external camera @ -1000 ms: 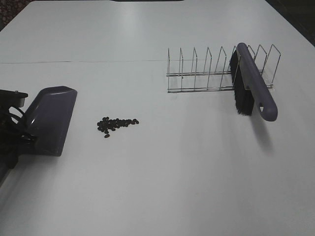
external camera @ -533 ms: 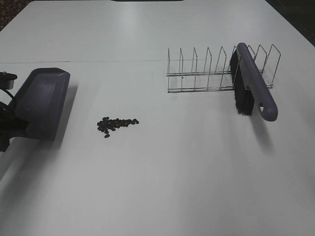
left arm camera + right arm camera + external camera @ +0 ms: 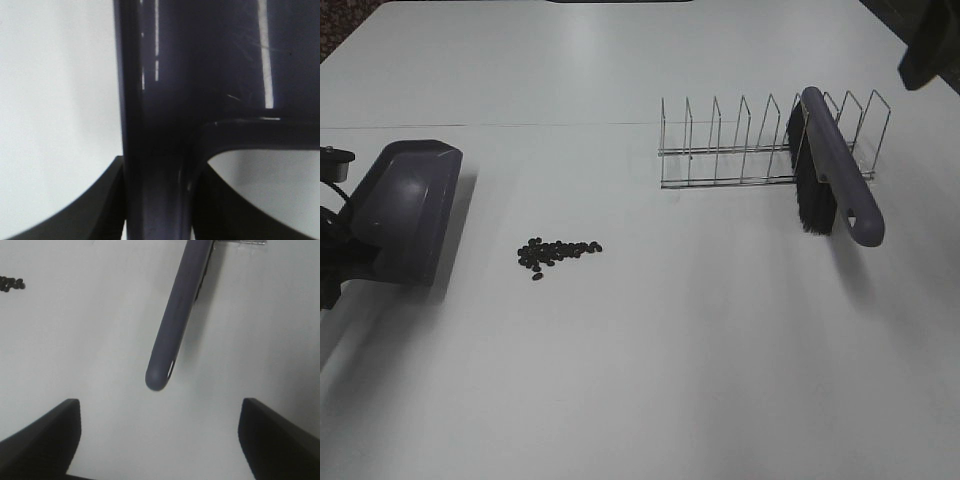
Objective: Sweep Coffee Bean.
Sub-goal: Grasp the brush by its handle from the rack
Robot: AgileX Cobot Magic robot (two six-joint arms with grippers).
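My left gripper (image 3: 160,202) is clamped on the dustpan (image 3: 408,210) handle at the left. The coffee bean (image 3: 557,253) cluster lies on the table (image 3: 670,350) just right of it. My right gripper (image 3: 167,435) is spread wide above the brush (image 3: 835,175), which leans in the far-right wire rack (image 3: 720,183).

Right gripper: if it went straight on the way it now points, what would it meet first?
Probably the brush handle, centred ahead between the open fingers; depth is unclear, so the table could come first.

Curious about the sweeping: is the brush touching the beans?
No, the brush rests against the wire rack, well apart from the coffee beans.
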